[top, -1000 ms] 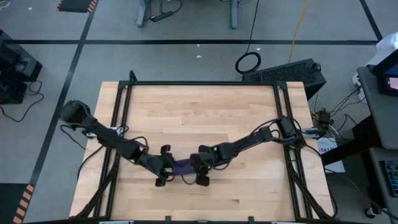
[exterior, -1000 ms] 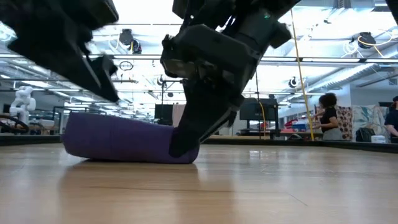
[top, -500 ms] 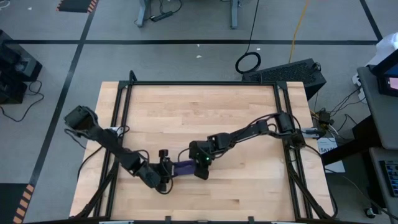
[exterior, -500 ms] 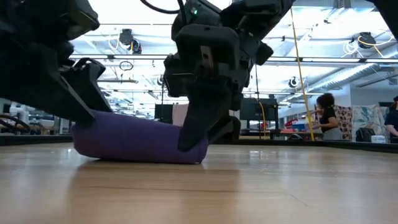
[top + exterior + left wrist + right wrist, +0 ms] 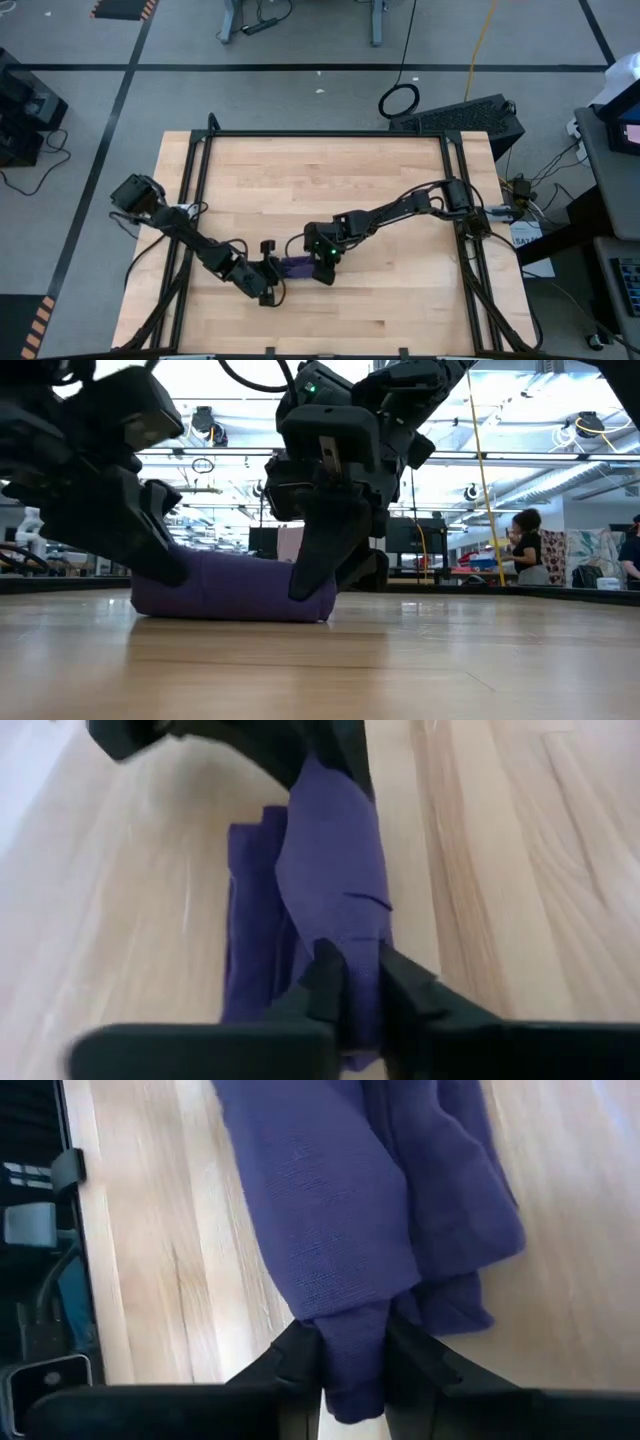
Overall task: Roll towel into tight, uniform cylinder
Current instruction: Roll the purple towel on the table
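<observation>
The purple towel (image 5: pixel 297 266) lies rolled up on the wooden table, a short thick roll lying left to right (image 5: pixel 235 588). My left gripper (image 5: pixel 270 285) is at the roll's left end and is shut on it (image 5: pixel 358 990). At the roll's right end my right gripper (image 5: pixel 322 262) is shut on a bunch of cloth (image 5: pixel 355 1355). In the low view both grippers grip the roll near its ends, which still show. My left gripper pinches the towel's left end (image 5: pixel 352 975) between its two fingers, several layers bunched together. It comes slanting down from the table's left, along the roll. The roll lies on the table. My right gripper pinches a folded bunch of cloth at the towel's right end (image 5: pixel 352 1330) between its two fingers. The fingers (image 5: pixel 318 565) slant down from the table's right, along the roll. The towel rests on the table.
Bare wooden tabletop (image 5: pixel 330 180) lies all around the towel, inside a black frame (image 5: pixel 325 133). A person (image 5: pixel 525 545) stands far off in the room beyond the table.
My left gripper, open on either side of the roll's left end a second ago, has come down a little and shut on that end. My right gripper has stayed at the right end. The roll remains on the table.
</observation>
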`<act>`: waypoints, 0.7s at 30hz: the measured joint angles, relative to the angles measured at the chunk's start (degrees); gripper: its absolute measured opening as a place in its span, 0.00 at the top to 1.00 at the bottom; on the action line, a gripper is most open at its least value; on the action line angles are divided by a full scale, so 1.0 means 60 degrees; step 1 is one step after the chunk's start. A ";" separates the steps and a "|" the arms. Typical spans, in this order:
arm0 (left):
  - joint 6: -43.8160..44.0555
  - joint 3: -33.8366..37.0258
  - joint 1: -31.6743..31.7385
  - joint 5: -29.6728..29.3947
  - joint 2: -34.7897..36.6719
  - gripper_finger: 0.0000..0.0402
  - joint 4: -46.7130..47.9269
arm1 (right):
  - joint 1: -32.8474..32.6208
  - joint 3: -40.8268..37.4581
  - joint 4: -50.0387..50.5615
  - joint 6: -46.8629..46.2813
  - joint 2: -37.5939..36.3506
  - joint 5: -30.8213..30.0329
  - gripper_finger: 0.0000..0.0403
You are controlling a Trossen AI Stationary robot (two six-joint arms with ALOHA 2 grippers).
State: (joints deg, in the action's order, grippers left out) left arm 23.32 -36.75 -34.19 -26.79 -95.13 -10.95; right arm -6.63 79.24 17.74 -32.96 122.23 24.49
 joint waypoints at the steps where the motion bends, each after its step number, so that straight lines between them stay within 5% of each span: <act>1: 0.0088 0.0000 0.0070 0.0148 0.0000 0.93 0.0051 | -0.0031 0.0000 0.0007 0.0112 -0.0042 -0.0020 0.83; 8: 0.0917 -0.0018 0.0567 0.1155 0.0011 0.93 0.0354 | -0.0487 -0.0011 0.0586 0.1656 -0.0703 -0.1029 0.74; 15: 0.1641 -0.0011 0.0903 0.2465 0.0429 0.93 -0.0041 | -0.1815 -0.0011 0.1581 0.3990 -0.1284 -0.3987 0.64; 21: 0.1815 -0.0004 0.1196 0.3387 0.0803 0.94 -0.0064 | -0.2882 -0.0011 0.1107 0.4489 -0.1311 -0.6091 0.57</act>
State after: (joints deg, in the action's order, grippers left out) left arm 34.21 -36.77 -27.01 -6.47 -90.31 -11.33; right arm -23.92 79.18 24.38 -6.03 114.37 -12.06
